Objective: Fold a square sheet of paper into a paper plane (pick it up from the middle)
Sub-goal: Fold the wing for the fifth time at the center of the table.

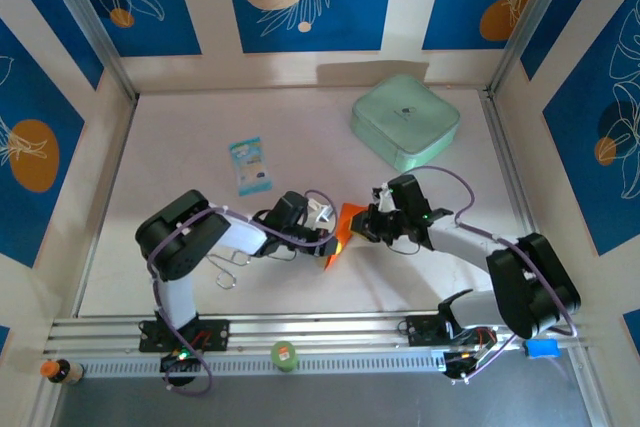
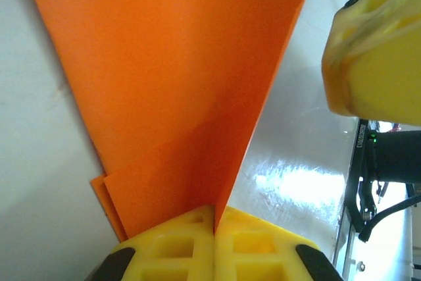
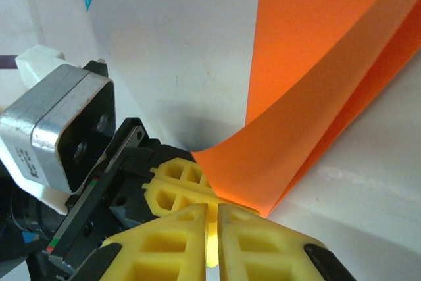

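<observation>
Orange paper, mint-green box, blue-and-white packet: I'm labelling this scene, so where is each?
orange paper [image 1: 350,219], top external view, middle of its folded face.
mint-green box [image 1: 405,120], top external view, centre of lid.
blue-and-white packet [image 1: 250,165], top external view, middle of its face.

Pale, shiny tabletop [image 1: 300,137]. On it, far right, a mint-green box [image 1: 405,122] lying flat. Left of the middle, a small blue-and-white packet [image 1: 250,165], also flat, well apart from the box and nearer than it

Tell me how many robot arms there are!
2. The left arm reaches in from the bottom left and the right arm from the bottom right. They meet at the paper in the middle.
</observation>
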{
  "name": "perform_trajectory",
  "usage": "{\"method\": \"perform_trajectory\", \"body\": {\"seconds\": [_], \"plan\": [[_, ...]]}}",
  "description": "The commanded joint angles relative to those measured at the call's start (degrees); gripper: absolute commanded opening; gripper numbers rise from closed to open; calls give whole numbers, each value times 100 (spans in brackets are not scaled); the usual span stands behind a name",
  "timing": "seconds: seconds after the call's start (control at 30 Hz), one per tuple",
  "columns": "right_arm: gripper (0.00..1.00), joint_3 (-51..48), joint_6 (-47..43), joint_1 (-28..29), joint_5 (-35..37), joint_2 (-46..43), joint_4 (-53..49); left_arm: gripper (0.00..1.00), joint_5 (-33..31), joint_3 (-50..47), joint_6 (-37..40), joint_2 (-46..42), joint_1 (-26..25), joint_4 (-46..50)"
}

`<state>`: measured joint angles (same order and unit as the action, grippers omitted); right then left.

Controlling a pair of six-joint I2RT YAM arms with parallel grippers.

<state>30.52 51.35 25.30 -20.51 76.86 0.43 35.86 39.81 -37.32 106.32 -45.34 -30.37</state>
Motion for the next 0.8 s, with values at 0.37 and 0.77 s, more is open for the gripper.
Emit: {"method": "perform_trajectory", "body": {"seconds": [0.37, 0.77], "plan": [[12, 626, -387, -107, -592, 1005, 366, 0, 223, 101, -348, 278, 242, -70], [10, 748, -622, -321, -915, 1480, 472, 0, -5, 5, -766, 317, 350, -24]]}}
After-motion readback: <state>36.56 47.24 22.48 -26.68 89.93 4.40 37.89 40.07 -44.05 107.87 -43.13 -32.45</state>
